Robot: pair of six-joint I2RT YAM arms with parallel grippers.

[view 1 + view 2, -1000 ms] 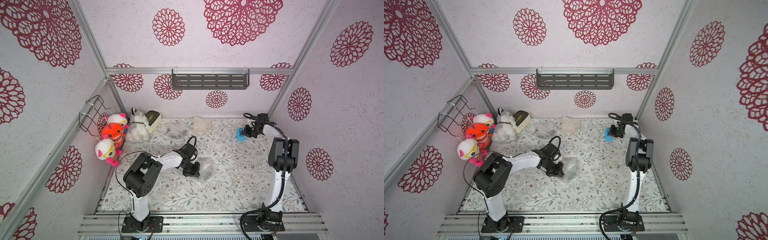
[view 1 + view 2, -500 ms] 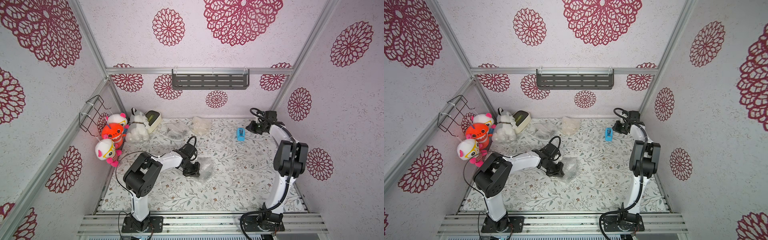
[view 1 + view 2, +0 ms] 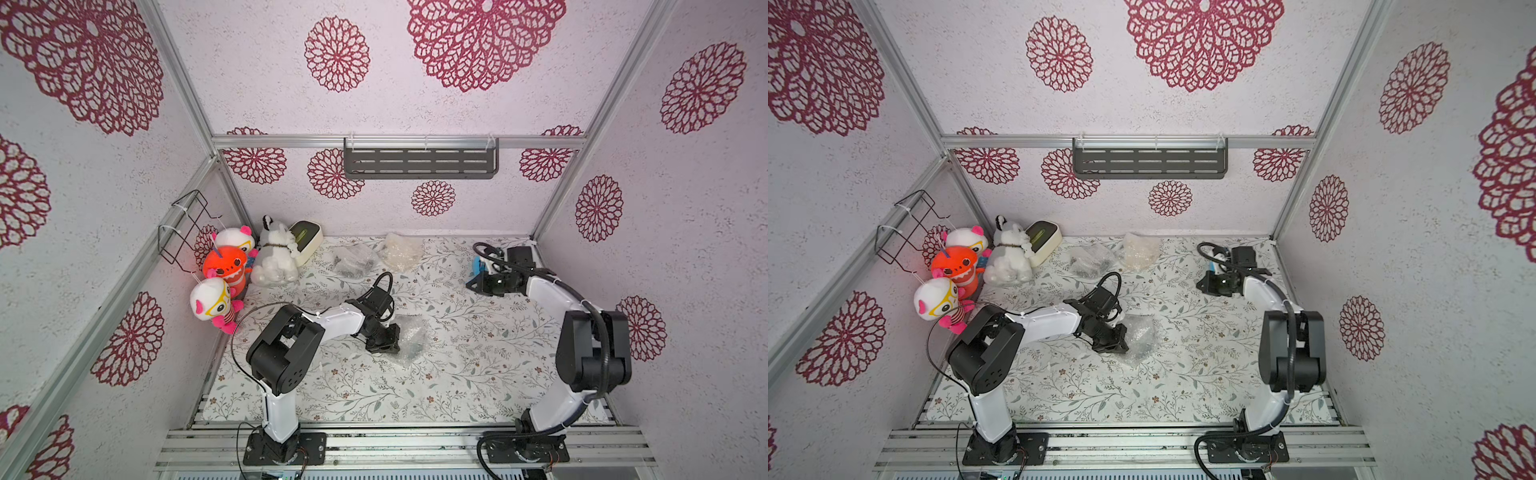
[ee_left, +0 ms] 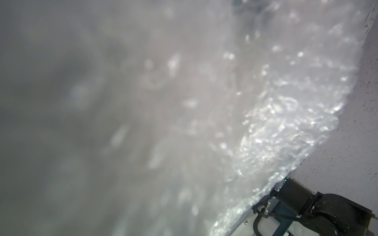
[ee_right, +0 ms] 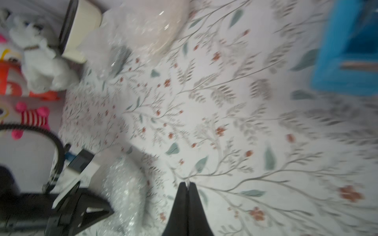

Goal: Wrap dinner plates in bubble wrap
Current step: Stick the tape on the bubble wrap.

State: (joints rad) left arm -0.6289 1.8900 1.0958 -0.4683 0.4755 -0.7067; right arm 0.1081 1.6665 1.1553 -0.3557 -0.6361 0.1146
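Holding my left fingers (image 3: 384, 348) pressed together against the edge of the middle bundle (image 3: 412, 337) of wrap, I cannot tell whether they pinch a fold. A dark plate (image 3: 1142, 338) shows faintly through it. Two other wrapped bundles lie at the back of the surface (image 3: 457, 374), one greyish (image 3: 353, 259) and one cream (image 3: 401, 249). All three plates look covered, so I judge that only closing this last bundle is left, probably with tape. My right fingers (image 5: 187, 189) are shut tight above the surface near the blue dispenser (image 5: 345, 51). Whether tape clings to their tips I cannot tell.
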